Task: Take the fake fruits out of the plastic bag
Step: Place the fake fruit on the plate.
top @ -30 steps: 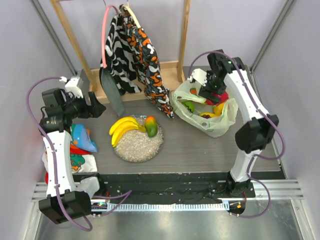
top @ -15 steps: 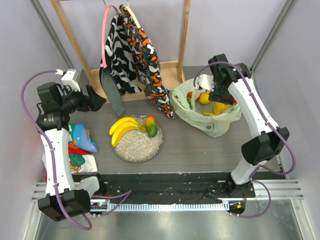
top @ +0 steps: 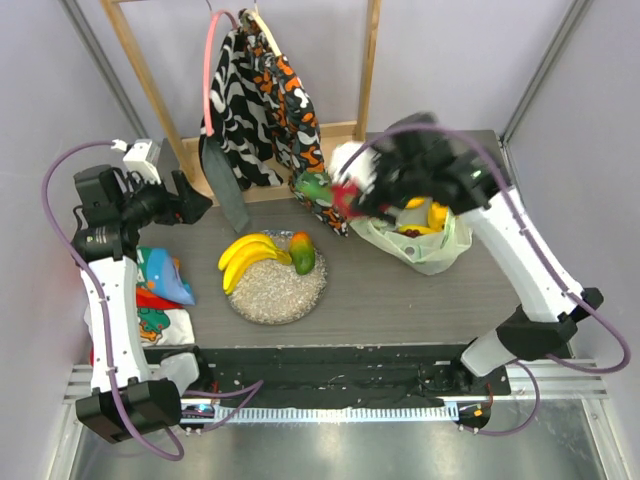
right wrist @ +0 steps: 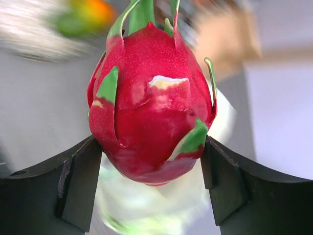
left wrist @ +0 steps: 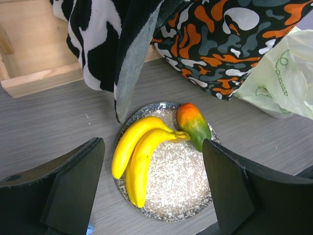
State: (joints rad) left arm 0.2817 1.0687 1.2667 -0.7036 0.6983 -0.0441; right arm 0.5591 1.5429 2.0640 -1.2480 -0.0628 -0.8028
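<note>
Right hand [right wrist: 151, 164] is clamped on the dragon fruit [right wrist: 146, 98], up in the air just left of the plastic bag [top: 432, 256]. Left hand [left wrist: 152, 196] is spread apart, empty. Green script on the bag's unreadable.

Pale lilac walls [top: 450, 50] close in a grey wood-grain worktop [top: 400, 300] under even light. A wooden rack [top: 372, 60] stands at its far edge. Slanted metal posts [top: 100, 55] mark the back corners, and a brushed metal sheet [top: 320, 450] lies along the near edge.
</note>
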